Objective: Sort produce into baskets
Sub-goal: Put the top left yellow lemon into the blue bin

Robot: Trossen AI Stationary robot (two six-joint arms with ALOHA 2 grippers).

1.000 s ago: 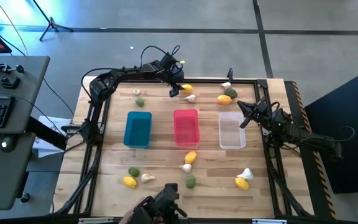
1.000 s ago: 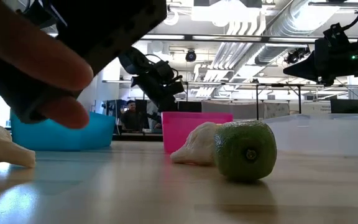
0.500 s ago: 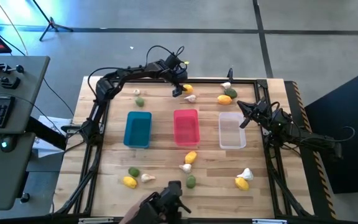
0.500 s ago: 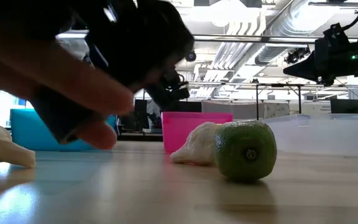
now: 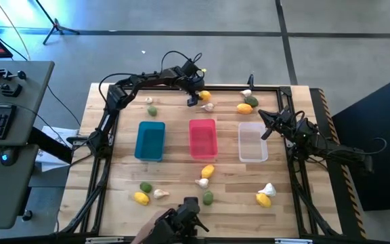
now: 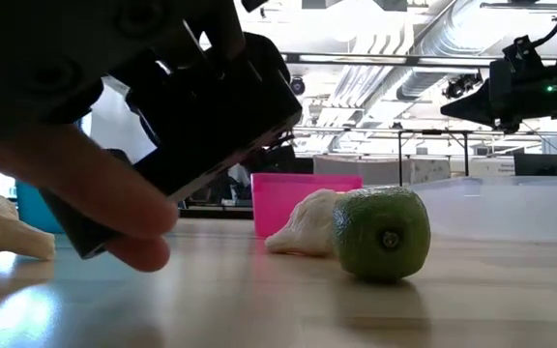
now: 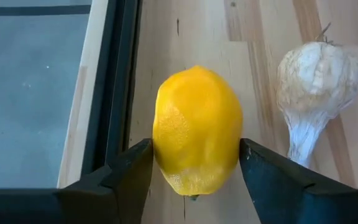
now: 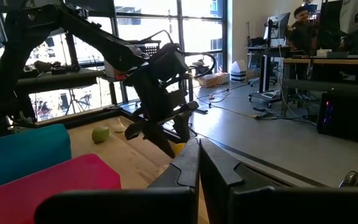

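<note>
Seen from above, the left claw is at about 12 o'clock on the surface, by the far rail, its fingers set on either side of a lemon and touching its flanks. The lemon rests on the wood, with a garlic just beside it. The right claw hangs at about 2 o'clock over the far end of the white bin, fingers pressed together on nothing.

The three bins stand in a row across the middle: blue bin toward 9 o'clock, pink bin at the centre, white bin toward 3 o'clock; nothing shows inside them.

Other produce lies scattered. At 11 o'clock, a green fruit with a garlic just beyond it. At 1 o'clock, a second lemon, a green fruit and a garlic close together. At 6 o'clock, a lemon, a garlic and a lime, the garlic touching the lime in the low view. At 7 o'clock, a green fruit, a lemon and a garlic. At 5 o'clock, a lemon touching a garlic.

A person's hand holding a dark device fills the near left of the low view.
</note>
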